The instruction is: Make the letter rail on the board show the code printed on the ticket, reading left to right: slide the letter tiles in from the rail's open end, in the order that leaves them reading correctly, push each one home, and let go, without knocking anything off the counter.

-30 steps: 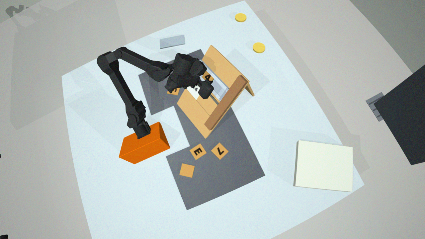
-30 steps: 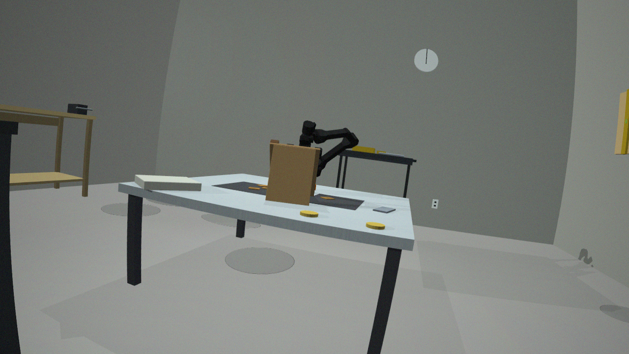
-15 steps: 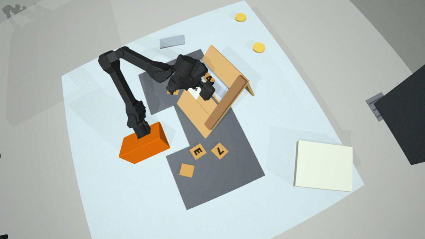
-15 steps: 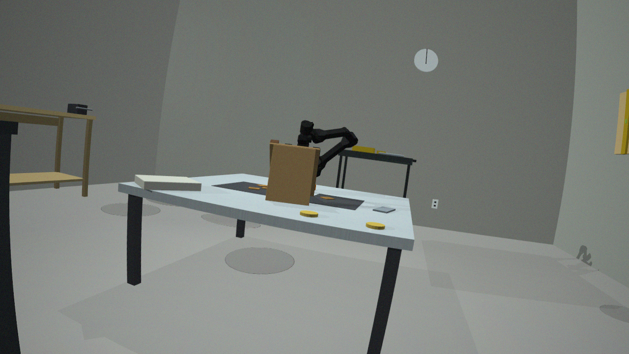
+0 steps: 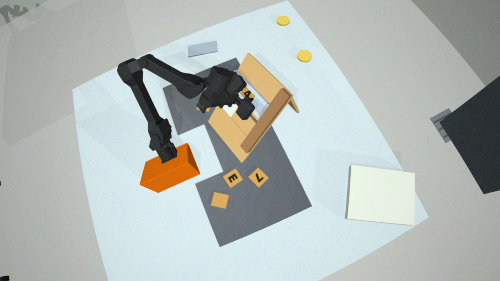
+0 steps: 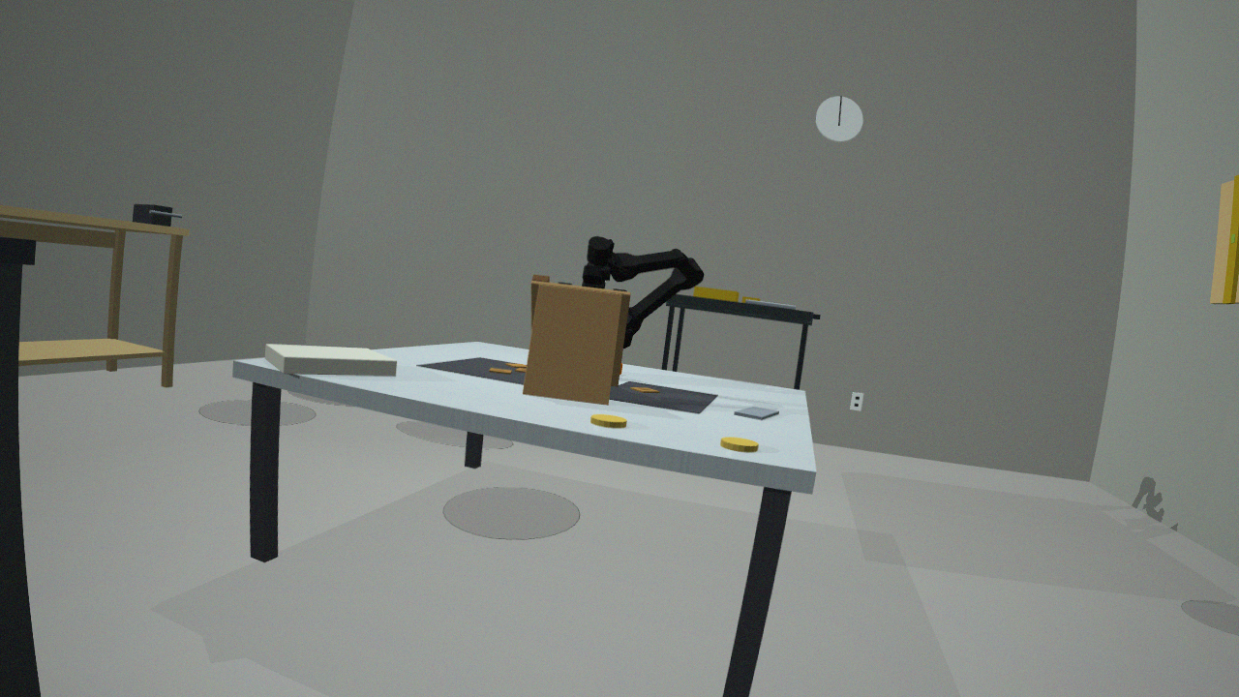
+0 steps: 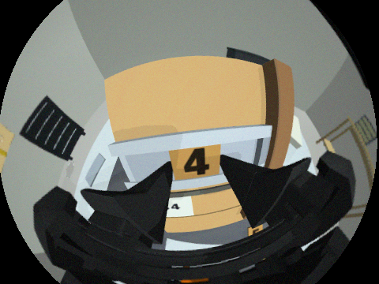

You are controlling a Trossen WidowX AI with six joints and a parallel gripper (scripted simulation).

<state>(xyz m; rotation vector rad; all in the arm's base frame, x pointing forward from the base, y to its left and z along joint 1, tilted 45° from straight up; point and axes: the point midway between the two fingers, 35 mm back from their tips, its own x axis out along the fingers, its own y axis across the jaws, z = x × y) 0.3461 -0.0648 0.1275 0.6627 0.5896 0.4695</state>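
While the fingers clamp the 4 tile (image 7: 197, 162) against the rail (image 7: 189, 138) on the board (image 5: 260, 78), tiles E (image 5: 233, 178) and 7 (image 5: 258, 177) lie on the near mat (image 5: 265, 209).

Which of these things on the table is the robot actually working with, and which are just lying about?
Part of the job:
- gripper, shut on the "4" tile
- pale rail on the tan board
- white ticket
- tiles "E" and "7", plus a blank-faced one

Lying about:
- two yellow discs
- cream slab
- grey plate
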